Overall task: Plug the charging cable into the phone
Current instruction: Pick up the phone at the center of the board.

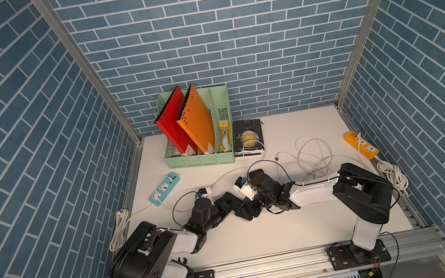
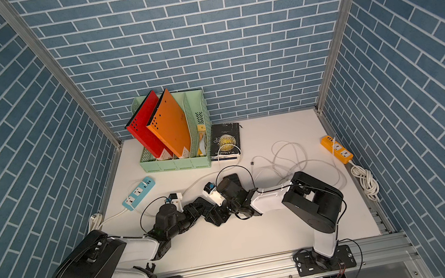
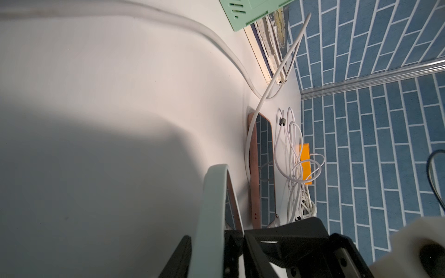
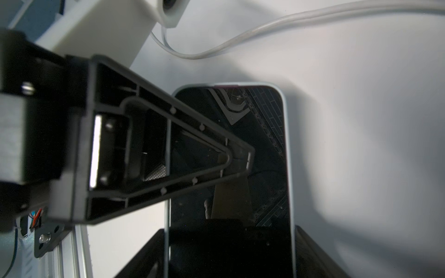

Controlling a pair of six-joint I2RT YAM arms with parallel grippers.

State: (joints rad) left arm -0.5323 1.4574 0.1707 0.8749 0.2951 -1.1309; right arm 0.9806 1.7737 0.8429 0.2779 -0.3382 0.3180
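Observation:
The phone [image 4: 265, 134] has a dark screen and a pale teal rim. My right gripper [image 4: 228, 231] is shut across its width, one black finger against each long side. The arms partly hide the phone in both top views. My left gripper [image 3: 215, 237] straddles the phone's teal edge [image 3: 213, 204], one finger [image 4: 192, 149] over the screen. I cannot tell whether its jaws press on the phone. The white charging cable [image 1: 314, 160] lies tangled at the right, its free plug [image 1: 277, 158] on the table behind the grippers.
A second phone with a copper rim [image 3: 252, 168] lies beyond the left gripper, a thin white cable [image 3: 248, 144] draped over it. An orange power strip [image 1: 362, 147] lies right, a blue one [image 1: 163, 188] left. A green file rack [image 1: 201, 157] and a book [image 1: 247, 137] stand behind.

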